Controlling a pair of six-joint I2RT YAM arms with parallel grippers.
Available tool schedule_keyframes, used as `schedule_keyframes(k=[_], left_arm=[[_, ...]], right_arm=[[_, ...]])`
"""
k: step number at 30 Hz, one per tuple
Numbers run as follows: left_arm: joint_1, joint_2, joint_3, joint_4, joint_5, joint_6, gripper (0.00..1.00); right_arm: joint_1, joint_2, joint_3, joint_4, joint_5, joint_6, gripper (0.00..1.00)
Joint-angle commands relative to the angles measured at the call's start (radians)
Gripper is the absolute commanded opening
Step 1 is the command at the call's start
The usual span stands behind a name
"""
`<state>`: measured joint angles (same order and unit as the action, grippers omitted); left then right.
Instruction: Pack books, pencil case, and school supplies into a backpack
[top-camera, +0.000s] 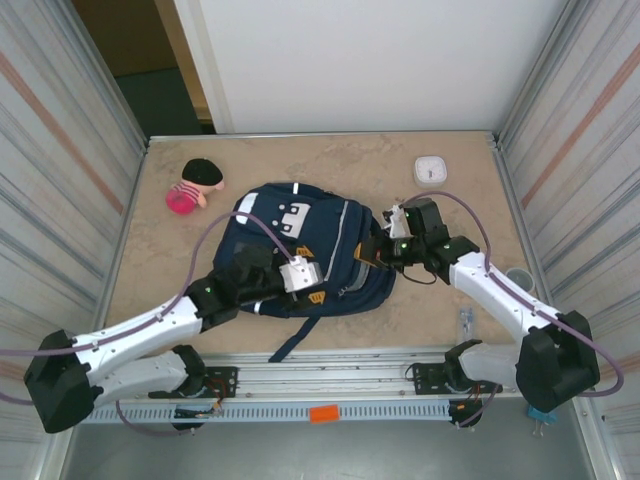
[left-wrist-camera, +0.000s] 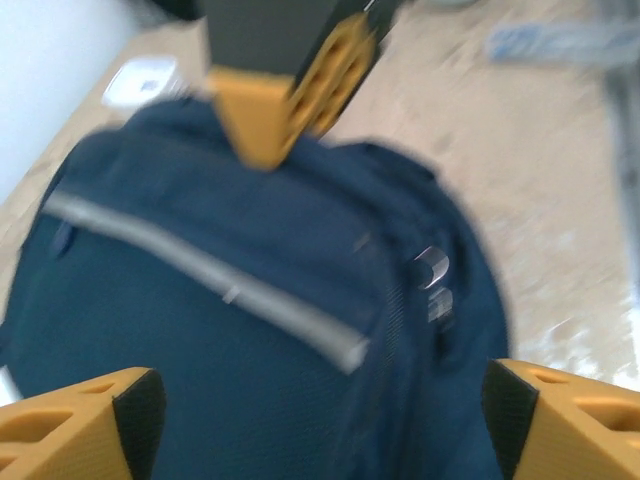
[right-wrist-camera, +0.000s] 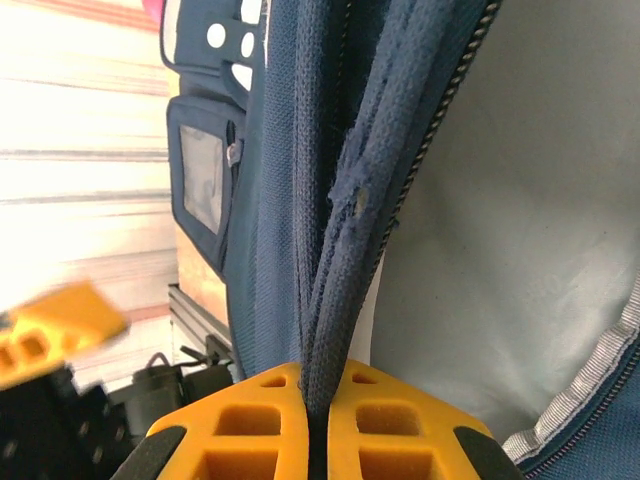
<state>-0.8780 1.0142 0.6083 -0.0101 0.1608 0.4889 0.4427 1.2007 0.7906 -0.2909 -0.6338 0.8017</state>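
Backpack (top-camera: 300, 255): one. Left fingers (left-wrist-camera: 80, 425) spread over it; right fingers (right-wrist-camera: 250, 420) pinching its rim.

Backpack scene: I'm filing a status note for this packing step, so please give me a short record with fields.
backpack: navy, lying on the table, pale lining showing at its open side
right gripper: shut on the backpack's zipper edge
left gripper: open, empty, over the backpack's front
other items: pink plush toy and white square device, both apart from the backpack
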Motion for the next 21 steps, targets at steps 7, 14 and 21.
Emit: schedule_keyframes(k=[7, 14, 21], left_arm=[[0.024, 0.114, -0.019, -0.016, 0.087, 0.118, 0.86], [0.014, 0.198, -0.029, 0.043, 0.012, 0.122, 0.68], [0.022, 0.171, -0.051, 0.132, 0.083, -0.086, 0.03]], right_arm=[[-0.009, 0.004, 0.073, 0.002, -0.061, -0.032, 0.02], [-0.009, 0.017, 0.098, 0.003, -0.065, -0.027, 0.03], [0.013, -0.047, 0.114, -0.163, 0.168, -0.087, 0.30]])
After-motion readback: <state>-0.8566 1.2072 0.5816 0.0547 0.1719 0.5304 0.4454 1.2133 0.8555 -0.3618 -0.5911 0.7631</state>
